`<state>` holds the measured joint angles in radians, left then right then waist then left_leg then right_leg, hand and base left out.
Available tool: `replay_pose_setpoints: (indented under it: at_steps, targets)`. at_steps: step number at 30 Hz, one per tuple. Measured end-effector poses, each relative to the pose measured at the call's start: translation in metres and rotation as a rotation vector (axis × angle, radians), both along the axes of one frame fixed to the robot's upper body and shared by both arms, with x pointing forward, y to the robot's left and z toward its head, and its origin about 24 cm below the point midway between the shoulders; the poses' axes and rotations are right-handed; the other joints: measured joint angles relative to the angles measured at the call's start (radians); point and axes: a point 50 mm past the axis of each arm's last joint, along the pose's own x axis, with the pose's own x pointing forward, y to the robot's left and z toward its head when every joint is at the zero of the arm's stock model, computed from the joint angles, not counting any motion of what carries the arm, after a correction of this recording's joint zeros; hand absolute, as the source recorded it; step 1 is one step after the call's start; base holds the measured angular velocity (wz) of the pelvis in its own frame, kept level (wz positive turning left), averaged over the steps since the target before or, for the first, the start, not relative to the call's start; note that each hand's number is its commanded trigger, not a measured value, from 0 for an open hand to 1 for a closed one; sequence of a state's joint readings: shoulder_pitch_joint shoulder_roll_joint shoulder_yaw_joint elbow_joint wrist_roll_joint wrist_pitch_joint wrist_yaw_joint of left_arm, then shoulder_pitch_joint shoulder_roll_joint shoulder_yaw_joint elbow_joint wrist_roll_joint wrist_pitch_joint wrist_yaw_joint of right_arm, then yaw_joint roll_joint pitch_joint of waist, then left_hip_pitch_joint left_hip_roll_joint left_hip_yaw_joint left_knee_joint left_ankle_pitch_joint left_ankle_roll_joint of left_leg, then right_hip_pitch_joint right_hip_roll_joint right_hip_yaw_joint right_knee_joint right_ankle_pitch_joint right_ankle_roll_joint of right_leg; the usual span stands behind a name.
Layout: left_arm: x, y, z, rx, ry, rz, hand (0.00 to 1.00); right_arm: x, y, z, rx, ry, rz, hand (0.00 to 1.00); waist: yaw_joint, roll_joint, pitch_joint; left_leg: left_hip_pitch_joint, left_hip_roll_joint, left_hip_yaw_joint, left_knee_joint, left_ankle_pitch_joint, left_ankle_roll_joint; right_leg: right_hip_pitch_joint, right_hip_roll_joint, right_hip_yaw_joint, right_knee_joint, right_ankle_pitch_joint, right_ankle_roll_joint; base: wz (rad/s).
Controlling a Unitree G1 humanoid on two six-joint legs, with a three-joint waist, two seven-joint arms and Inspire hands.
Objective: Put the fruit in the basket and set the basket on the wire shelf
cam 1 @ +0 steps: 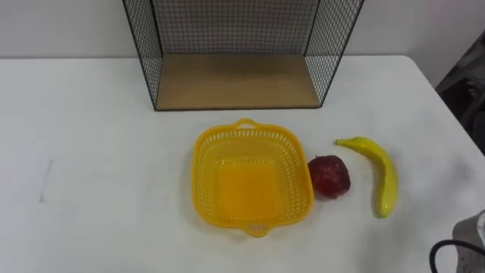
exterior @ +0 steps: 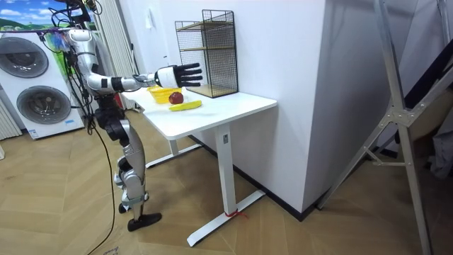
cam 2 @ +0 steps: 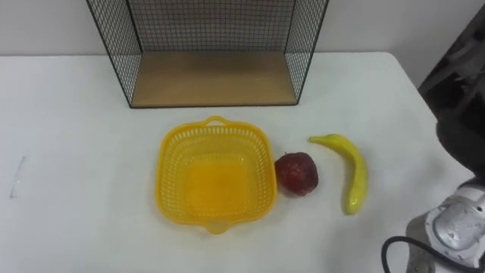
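An empty yellow plastic basket [cam 1: 251,179] sits on the white table [cam 1: 91,152] in front of me. A dark red apple [cam 1: 329,177] lies just off its right rim, close to it or touching. Further right lies a yellow banana [cam 1: 380,174], lengthwise and apart from the apple. The black wire shelf [cam 1: 236,80] with its wooden floor stands behind the basket against the wall. In the room view my right hand [exterior: 180,73] is held out above the table near the fruit, open with fingers spread and holding nothing. My right wrist [cam 2: 455,226] shows at the lower right.
The table's right edge [cam 1: 443,95] runs close past the banana. In the room view I stand at the table's end on the room view's left, with washing machines [exterior: 39,85] behind me. The shelf has a second level [exterior: 205,27] higher up.
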<state>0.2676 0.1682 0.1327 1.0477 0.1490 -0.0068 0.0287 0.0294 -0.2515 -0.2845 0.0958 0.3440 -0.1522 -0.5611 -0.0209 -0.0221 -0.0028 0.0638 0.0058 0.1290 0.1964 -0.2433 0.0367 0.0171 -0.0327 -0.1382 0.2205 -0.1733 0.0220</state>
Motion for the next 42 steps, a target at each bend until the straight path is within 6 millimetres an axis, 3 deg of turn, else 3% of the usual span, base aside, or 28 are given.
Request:
replay_pose_setpoints:
  at_steps: [7, 13, 19, 32, 37, 42]
  targets:
    - [-0.004, -0.005, -0.002, -0.014, 0.032, -0.057, 0.0, 0.021, 0.031, 0.001, -0.065, 0.026, 0.277, 0.0, 0.004, -0.01, 0.0018, -0.007, -0.001, -0.019, 0.001, 0.0, 0.0, 0.005, -0.002, -0.014, 0.0, 0.0, 0.0, 0.06]
    - [-0.001, -0.005, -0.001, -0.016, 0.027, -0.08, 0.0, 0.026, 0.045, -0.005, -0.097, 0.077, 0.427, 0.0, 0.027, -0.017, 0.0038, -0.01, -0.001, -0.027, 0.006, 0.001, -0.001, 0.005, -0.003, -0.028, -0.001, 0.0, 0.0, 0.04]
    - [0.002, -0.005, 0.0, -0.015, 0.017, -0.096, 0.0, 0.029, 0.059, -0.01, -0.186, 0.135, 0.557, 0.0, 0.025, -0.025, 0.0061, -0.012, -0.002, -0.044, 0.013, 0.001, -0.001, 0.02, -0.004, -0.039, -0.018, 0.001, -0.001, 0.08]
    - [0.011, -0.007, 0.001, -0.039, -0.008, -0.116, 0.0, 0.018, 0.063, -0.035, -0.212, 0.292, 0.722, 0.0, 0.023, -0.019, 0.0045, -0.018, -0.001, -0.048, 0.021, 0.001, -0.001, 0.023, -0.005, -0.04, -0.018, 0.003, -0.004, 0.02]
    - [0.012, -0.007, 0.001, -0.041, -0.005, -0.134, 0.0, 0.014, 0.063, -0.039, -0.216, 0.313, 0.75, 0.0, 0.022, -0.017, -0.007, -0.014, -0.001, -0.043, 0.018, 0.001, -0.001, 0.023, -0.003, -0.032, -0.016, 0.004, -0.005, -0.03]
    - [0.011, -0.006, 0.001, -0.04, -0.006, -0.136, 0.0, 0.012, 0.064, -0.041, -0.235, 0.335, 0.77, 0.0, -0.001, -0.02, -0.0027, -0.005, -0.001, -0.043, 0.019, 0.001, -0.001, 0.033, -0.003, -0.031, -0.016, 0.004, -0.006, 0.0]
